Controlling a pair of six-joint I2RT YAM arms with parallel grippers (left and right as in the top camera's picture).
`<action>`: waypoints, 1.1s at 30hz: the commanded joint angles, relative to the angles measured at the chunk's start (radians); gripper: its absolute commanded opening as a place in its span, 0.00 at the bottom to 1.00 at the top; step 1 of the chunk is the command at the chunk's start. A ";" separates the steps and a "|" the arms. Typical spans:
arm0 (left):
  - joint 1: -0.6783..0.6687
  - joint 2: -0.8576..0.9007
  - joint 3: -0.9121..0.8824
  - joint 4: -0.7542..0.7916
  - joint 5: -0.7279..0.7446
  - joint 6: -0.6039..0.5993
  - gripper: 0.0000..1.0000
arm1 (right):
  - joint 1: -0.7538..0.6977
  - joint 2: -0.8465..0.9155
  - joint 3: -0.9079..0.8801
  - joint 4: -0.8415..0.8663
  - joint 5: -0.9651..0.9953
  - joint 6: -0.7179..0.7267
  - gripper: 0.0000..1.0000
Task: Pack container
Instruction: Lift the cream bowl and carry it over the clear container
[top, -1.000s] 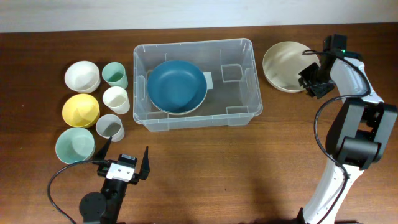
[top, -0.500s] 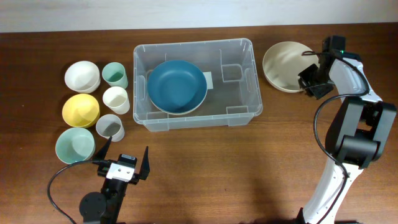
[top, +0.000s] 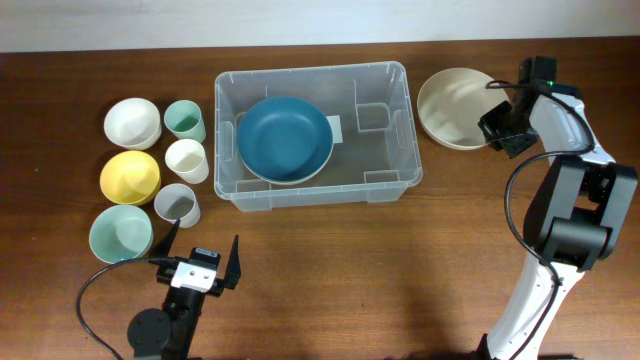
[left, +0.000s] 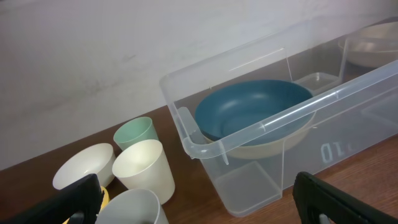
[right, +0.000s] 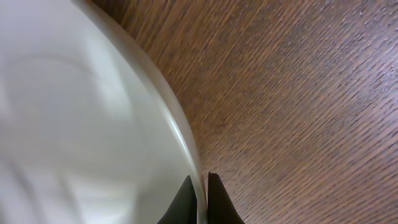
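Container (top: 312, 70) sits mid-desk toward the far edge, blue bowl (top: 285, 138) inside. My right gripper (top: 497, 128) pinches only the beige dish (top: 452, 100) by its thin rim; I fear it tilting and slipping free on lifting. Left gripper (top: 202, 245) gapes, idle.

Soft, even light on all my views.
Overhead reads sharp, with faint shadows beside the cups (top: 185, 160). On my left wrist feed the container (left: 280, 119) rim carries pale highlights. On the right wrist feed the beige bowl (right: 74, 112) is smeared and the table (right: 298, 93) grain is crisp.
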 joint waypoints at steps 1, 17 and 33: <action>0.007 -0.003 -0.007 0.000 0.015 -0.011 1.00 | -0.031 -0.030 0.001 0.002 0.008 0.005 0.04; 0.007 -0.003 -0.007 0.000 0.015 -0.011 1.00 | -0.097 -0.386 0.103 -0.023 -0.151 -0.044 0.04; 0.007 -0.003 -0.007 0.000 0.015 -0.011 1.00 | 0.346 -0.509 0.097 -0.027 -0.311 -0.204 0.04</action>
